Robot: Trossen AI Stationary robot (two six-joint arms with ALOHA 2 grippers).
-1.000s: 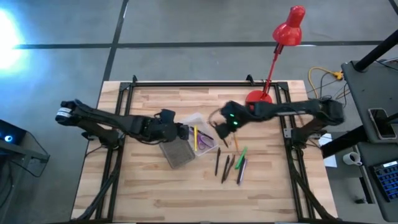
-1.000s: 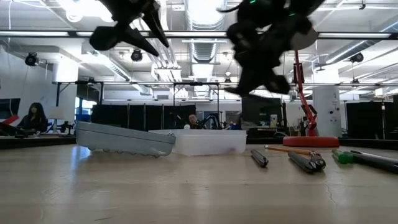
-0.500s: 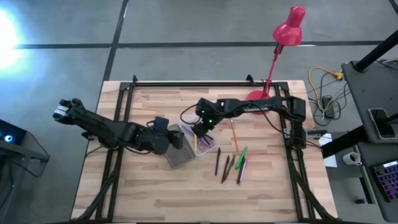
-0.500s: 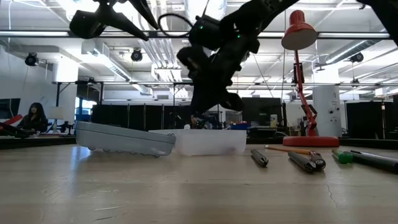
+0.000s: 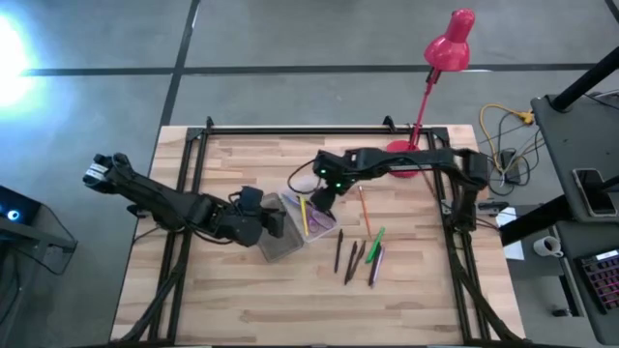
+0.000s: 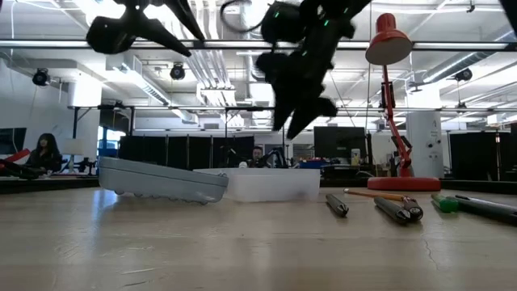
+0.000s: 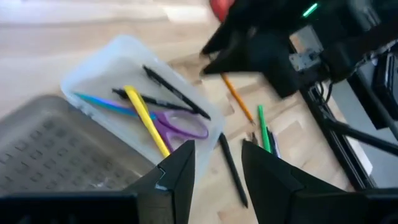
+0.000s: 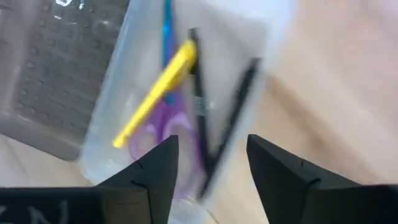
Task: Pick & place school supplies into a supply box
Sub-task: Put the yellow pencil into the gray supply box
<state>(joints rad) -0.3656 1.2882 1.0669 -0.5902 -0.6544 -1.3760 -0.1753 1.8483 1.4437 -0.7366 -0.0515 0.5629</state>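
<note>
The supply box lies open at the table's middle, its clear half [image 5: 311, 215] beside its ribbed grey half [image 5: 278, 239]. In the clear half [image 7: 124, 56] lie a yellow pencil [image 7: 146, 118], purple scissors [image 7: 183, 127] and two black pens [image 8: 230, 124]. My right gripper [image 8: 212, 142] hangs open just above the clear half [image 6: 271, 184]. My left gripper [image 7: 217, 180] hovers open over the ribbed half [image 6: 161, 182]. On the wood to the right of the box lie an orange pencil [image 5: 365, 208], a green pen [image 5: 375, 239] and dark pens [image 5: 340, 251].
A red desk lamp [image 5: 427, 87] stands at the table's far right, its base [image 5: 399, 150] close to my right arm. The loose pens [image 6: 380, 206] lie in a row right of the box. People sit in the room beyond [image 6: 44, 152].
My right gripper has gone from beside the orange pencil toward the table's left, over the box's clear half, and has opened there, then drawn back a little to the right. My left gripper has shifted slightly toward the near edge, over the ribbed half.
</note>
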